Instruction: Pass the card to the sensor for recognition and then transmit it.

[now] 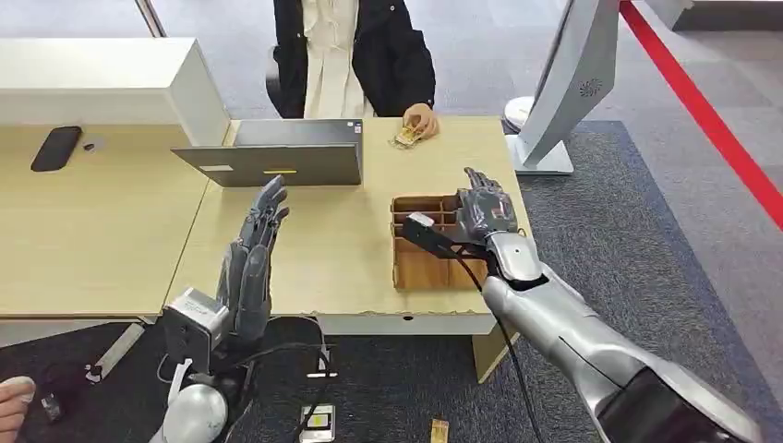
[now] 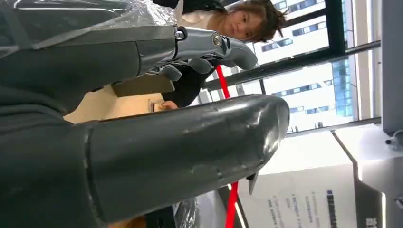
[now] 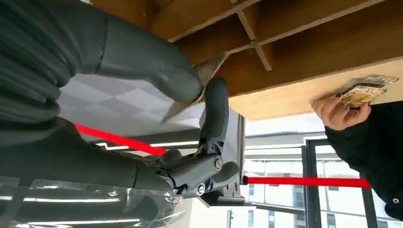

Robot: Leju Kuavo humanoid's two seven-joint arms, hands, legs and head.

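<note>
My right hand (image 1: 485, 208) hovers over the right end of a brown wooden divider box (image 1: 420, 268) on the pale table. In the right wrist view its thumb (image 3: 142, 57) and a dark finger (image 3: 216, 107) pinch a thin greyish card (image 3: 206, 69) just above the box's compartments (image 3: 294, 33). My left hand (image 1: 254, 249) stands upright at the table's front edge, fingers straight and apart, holding nothing; its thick thumb (image 2: 190, 142) lies close to the left wrist camera. A white standing device (image 1: 563, 83) rises at the table's far right corner.
A person in a dark coat sits across the table, their hand (image 1: 420, 120) resting on yellow cards (image 1: 406, 138) (image 3: 363, 90). A grey laptop (image 1: 277, 157) sits in the middle, a black phone (image 1: 55, 148) far left. Small items lie on the floor (image 1: 319, 425).
</note>
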